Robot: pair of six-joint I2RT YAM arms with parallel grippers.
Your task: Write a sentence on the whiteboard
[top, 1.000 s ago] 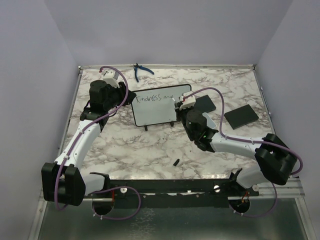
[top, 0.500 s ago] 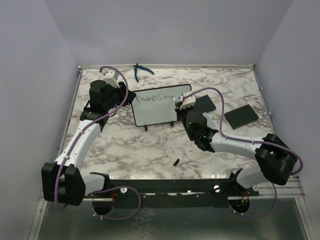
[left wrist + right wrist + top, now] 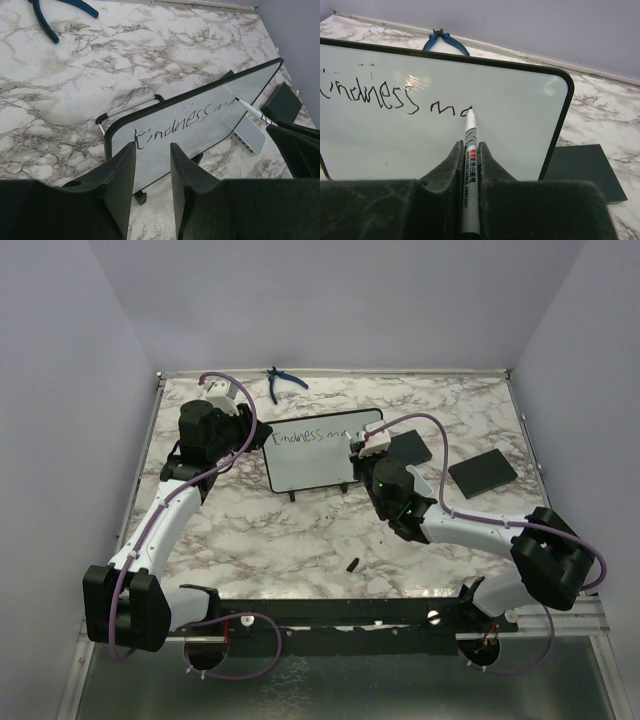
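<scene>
Blue-handled pliers (image 3: 283,383) at far edge of marble table (image 3: 300,530), black pad (image 3: 410,448), second pad (image 3: 483,472) further right, small black piece (image 3: 353,563) nearer

The whiteboard (image 3: 315,462) stands far-centre on the surface (image 3: 260,530), the left claw (image 3: 252,430) at its left end and the right claw (image 3: 358,446) at its right, marker (image 3: 470,135) tip on the board. Pliers (image 3: 283,382) lie behind it. One pad (image 3: 405,450) lies just right of it, another pad (image 3: 483,472) farther right.

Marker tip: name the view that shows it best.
Right wrist. The marker fills the centre, its tip against the whiteboard after "ma". Left wrist shows it small at the board's far edge; the top view barely resolves it at the right gripper.
</scene>
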